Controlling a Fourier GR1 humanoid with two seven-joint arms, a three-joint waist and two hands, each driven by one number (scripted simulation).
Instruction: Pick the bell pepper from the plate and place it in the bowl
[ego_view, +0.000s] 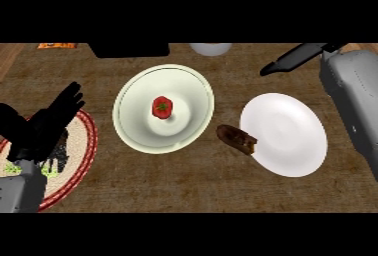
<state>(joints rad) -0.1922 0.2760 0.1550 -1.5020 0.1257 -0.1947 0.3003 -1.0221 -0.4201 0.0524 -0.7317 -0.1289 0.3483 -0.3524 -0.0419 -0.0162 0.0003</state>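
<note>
Red bell pepper (162, 107) in bowl (133, 125), white plate (288, 135) beside, left hand (52, 120) fingers straight, right hand (295, 57) fingers straight.

Both hands (52, 117) (295, 57) open (fingers straight)

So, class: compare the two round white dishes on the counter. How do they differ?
The cream bowl holds a red bell pepper at its middle; the white plate holds nothing inside. The bowl lies left of the plate and shows a raised rim; the plate looks flat. A brown item sits at the plate's left edge, apart from the bowl. Both are round and pale.
</note>
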